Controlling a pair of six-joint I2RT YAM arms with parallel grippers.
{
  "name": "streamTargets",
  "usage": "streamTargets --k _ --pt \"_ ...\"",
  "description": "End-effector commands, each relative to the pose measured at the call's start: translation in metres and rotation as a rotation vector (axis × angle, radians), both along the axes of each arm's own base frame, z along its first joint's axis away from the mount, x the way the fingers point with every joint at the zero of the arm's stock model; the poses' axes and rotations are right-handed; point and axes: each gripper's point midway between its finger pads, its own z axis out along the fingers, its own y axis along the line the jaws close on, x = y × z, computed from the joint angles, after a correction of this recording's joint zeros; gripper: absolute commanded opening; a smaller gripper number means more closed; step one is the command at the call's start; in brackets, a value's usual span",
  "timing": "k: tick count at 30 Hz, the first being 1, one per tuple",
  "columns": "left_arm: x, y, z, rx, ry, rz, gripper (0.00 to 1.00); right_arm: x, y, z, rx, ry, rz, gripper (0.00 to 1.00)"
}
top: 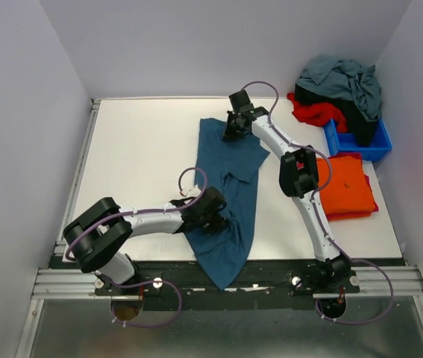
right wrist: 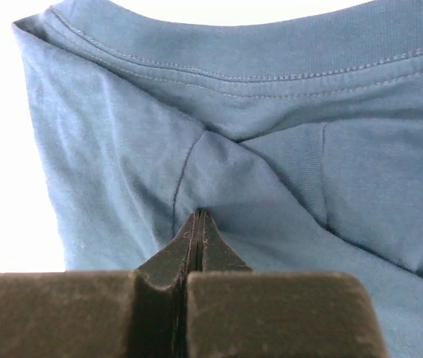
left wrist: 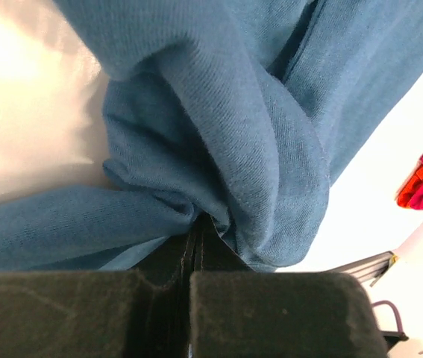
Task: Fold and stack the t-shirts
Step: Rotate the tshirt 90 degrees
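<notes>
Currently handled item: teal-blue t-shirt point(top: 230, 186), unfolded and rumpled, lying lengthwise along the middle of the tabletop point(top: 144, 164), its near end draped over the near edge.
Left end effector point(left wrist: 198, 224): clamped tight on a bunched gather in the shirt's near half; cloth wells up around the closed tips.
Right end effector point(right wrist: 198, 216): pinched tight on a small fold at the shirt's far end, just below a stitched ribbed band, probably the collar.
Finished work: folded stack point(top: 345, 186) at the tabletop's right side, well apart from the shirt in hand; orange lies on top and a pink layer shows at its edge in the left wrist view, so at least 2 shirts appear done.
Waiting work: unfolded pile point(top: 342, 82) heaped in and over the blue bin point(top: 364, 145) at the far right corner; grey-blue, black and red cloth show, so at least 3 shirts seem untouched.
Progress, judged: about 1/3 along; 1 shirt is gripped at 2 points but not yet flattened or folded.
Remaining, judged: spread and fold this shirt, add it to the stack, then repeat for each shirt in the pile.
</notes>
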Motion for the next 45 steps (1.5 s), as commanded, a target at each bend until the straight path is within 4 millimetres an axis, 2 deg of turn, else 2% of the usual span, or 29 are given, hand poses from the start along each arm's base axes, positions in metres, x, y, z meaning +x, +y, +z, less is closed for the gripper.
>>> streamTargets --k 1,6,8,11,14,18,22,24,27,30,31,37,40,45 --pt "0.011 0.008 0.025 0.046 -0.065 0.056 0.0 0.004 0.032 0.001 0.107 -0.028 0.049 0.01" --pt "0.016 0.048 0.046 0.178 -0.135 0.107 0.05 0.016 0.037 0.026 0.131 -0.117 0.078 0.01" --pt "0.018 0.061 0.055 0.185 -0.156 0.121 0.06 0.019 0.041 0.042 0.148 -0.16 0.107 0.01" --pt "0.031 0.075 0.07 0.183 -0.231 0.107 0.07 0.018 0.04 0.073 0.16 -0.224 0.129 0.01" --pt "0.059 0.079 0.095 0.141 -0.356 0.036 0.06 0.006 0.021 0.095 0.132 -0.27 0.075 0.01" --pt "0.107 0.094 0.117 0.202 -0.501 -0.006 0.03 -0.023 -0.009 0.12 0.126 -0.328 0.017 0.01" --pt "0.149 0.096 0.132 0.266 -0.569 -0.038 0.01 -0.065 -0.036 0.107 0.102 -0.259 -0.025 0.01" --pt "0.165 0.094 0.13 0.287 -0.55 -0.059 0.0 -0.088 -0.047 0.093 0.092 -0.204 -0.045 0.01" --pt "0.182 0.09 0.115 0.275 -0.479 -0.08 0.0 -0.114 -0.064 0.078 0.061 -0.154 -0.072 0.01" --pt "0.194 0.08 0.099 0.239 -0.428 -0.103 0.0 -0.131 -0.075 0.065 0.013 -0.098 -0.069 0.01" --pt "0.197 0.079 0.095 0.243 -0.416 -0.112 0.0 -0.133 -0.082 0.06 -0.022 -0.085 -0.089 0.01" --pt "0.214 0.072 0.064 0.296 -0.343 -0.159 0.0 -0.146 -0.093 0.026 -0.099 0.022 -0.114 0.01" --pt "0.219 0.071 0.047 0.322 -0.297 -0.178 0.0 -0.143 -0.093 0.017 -0.117 0.053 -0.116 0.01" --pt "0.226 0.076 0.029 0.344 -0.255 -0.17 0.0 -0.13 -0.099 0.005 -0.197 0.107 -0.159 0.01"
